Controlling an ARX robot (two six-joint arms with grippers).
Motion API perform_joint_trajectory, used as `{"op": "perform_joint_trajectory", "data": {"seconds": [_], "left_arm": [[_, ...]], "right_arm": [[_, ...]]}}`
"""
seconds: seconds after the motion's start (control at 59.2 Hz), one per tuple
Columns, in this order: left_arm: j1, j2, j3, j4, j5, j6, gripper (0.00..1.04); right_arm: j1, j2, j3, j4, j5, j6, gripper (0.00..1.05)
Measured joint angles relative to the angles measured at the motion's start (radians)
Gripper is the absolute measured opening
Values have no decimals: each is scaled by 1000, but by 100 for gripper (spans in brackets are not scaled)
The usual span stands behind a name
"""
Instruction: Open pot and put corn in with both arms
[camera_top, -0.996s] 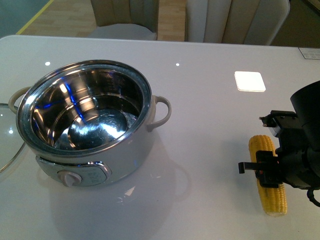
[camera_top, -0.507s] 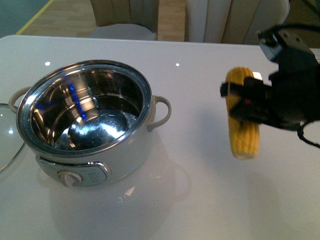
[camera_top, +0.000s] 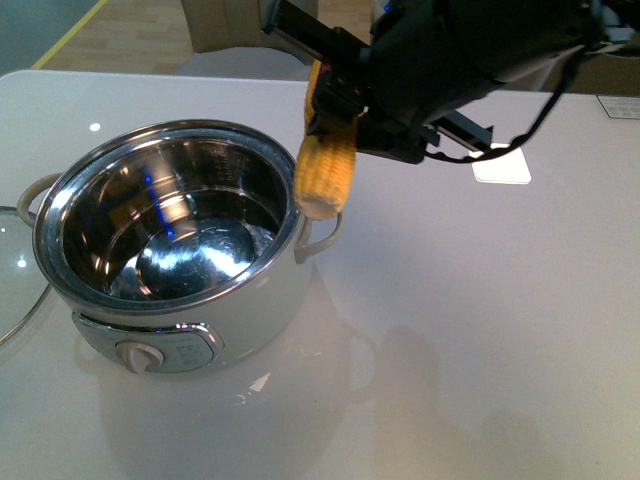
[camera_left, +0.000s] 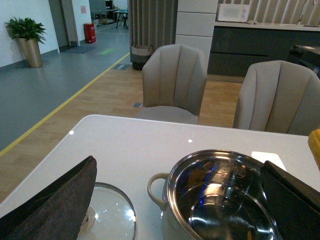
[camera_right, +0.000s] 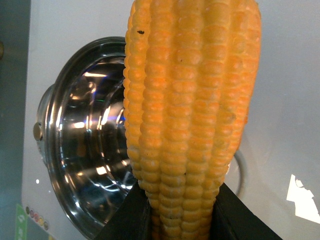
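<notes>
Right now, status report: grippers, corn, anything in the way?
Right gripper shut on corn, left gripper open, empty. Corn above pot rim, not yet in. Glass lid off beside pot; nothing blocking.

Corn (camera_top: 325, 165) over right rim of pot (camera_top: 262, 312); lid (camera_top: 12, 280) on table (camera_top: 480, 340), far left.

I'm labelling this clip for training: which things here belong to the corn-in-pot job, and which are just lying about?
Job: pot, open; corn, held near its rim; right gripper, clamping it; glass lid, off beside the pot.
Lying about: white square on the table; two chairs.
</notes>
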Motion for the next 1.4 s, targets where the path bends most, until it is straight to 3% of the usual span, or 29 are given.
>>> {"op": "perform_joint_trajectory", "data": {"seconds": [0.422, 0.827, 0.962, 1.3, 1.402], "left_arm": [[0, 0, 0, 0, 0, 0, 98], [0, 0, 0, 0, 0, 0, 98], [0, 0, 0, 0, 0, 0, 98], [0, 0, 0, 0, 0, 0, 98], [0, 0, 0, 0, 0, 0, 98]], "right_arm": [[74, 194, 263, -102, -21, 44, 16], [121, 303, 361, -140, -39, 63, 17], [125, 324, 372, -154, -39, 63, 43], [112, 311, 335, -117, -55, 83, 97], [89, 272, 284, -82, -66, 99, 96]]}}
